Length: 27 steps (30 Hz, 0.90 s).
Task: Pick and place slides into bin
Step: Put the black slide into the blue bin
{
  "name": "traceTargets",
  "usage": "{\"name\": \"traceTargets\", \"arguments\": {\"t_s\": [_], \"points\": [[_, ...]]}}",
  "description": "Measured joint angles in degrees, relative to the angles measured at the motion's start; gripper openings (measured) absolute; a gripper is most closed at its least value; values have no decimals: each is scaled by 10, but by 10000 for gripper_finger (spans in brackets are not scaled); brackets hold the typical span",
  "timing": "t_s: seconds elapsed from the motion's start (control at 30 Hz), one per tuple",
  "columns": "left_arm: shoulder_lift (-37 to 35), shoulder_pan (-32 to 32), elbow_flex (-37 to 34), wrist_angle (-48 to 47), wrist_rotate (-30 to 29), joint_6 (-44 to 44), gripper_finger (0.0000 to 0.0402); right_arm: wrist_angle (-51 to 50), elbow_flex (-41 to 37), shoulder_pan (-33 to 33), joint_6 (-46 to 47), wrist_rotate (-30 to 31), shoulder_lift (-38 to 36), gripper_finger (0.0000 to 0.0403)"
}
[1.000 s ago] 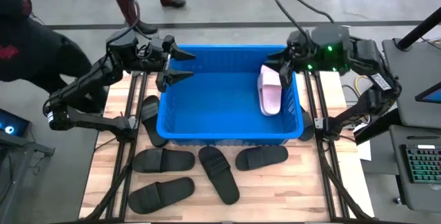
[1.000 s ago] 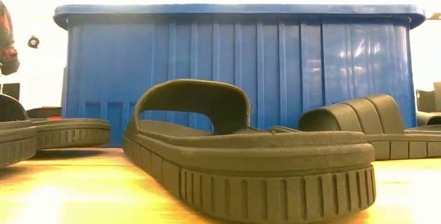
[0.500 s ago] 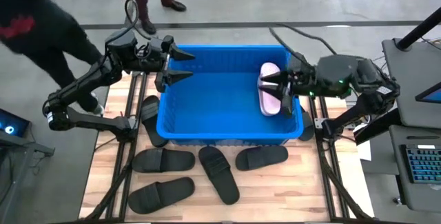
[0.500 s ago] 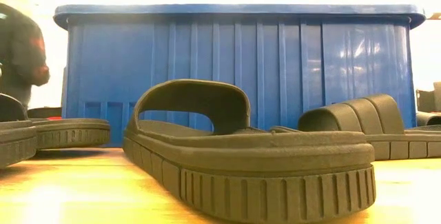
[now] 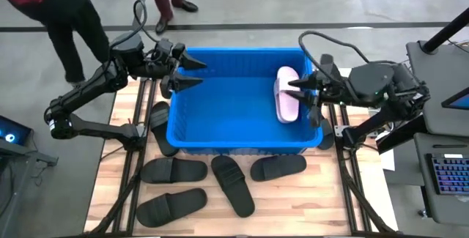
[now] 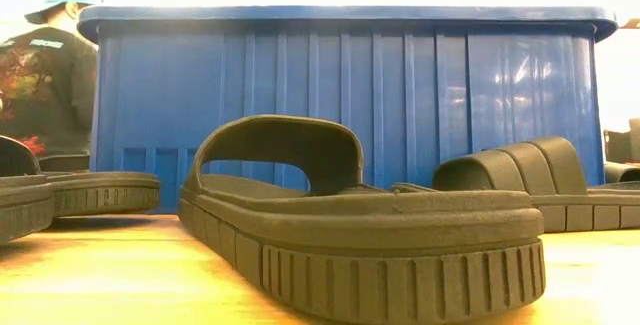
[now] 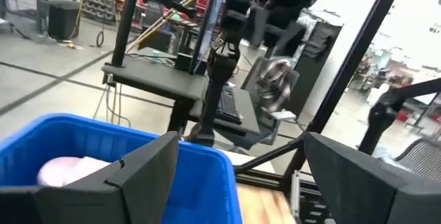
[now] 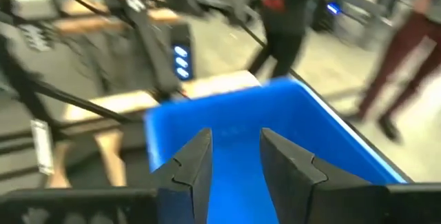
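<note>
Just beside right claw (image 5: 306,95), pink slide (image 5: 286,94).

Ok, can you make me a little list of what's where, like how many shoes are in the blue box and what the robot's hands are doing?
bin: blue, middle of table
pink slide: one visible inside bin, right side
black slides: six on table, four in front of bin, one at its left, one partly hidden at its right
left hand: open, empty, over bin's left rim
right hand: empty, fingers apart, beside pink slide at bin's right rim
person: standing behind table, left
</note>
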Motion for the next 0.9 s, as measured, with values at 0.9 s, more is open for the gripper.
{"name": "traceTargets", "arguments": {"t_s": [0.9], "points": [[113,-16,0,32,-80,-84,302,-241,-144,25,272,33,-156,63]]}}
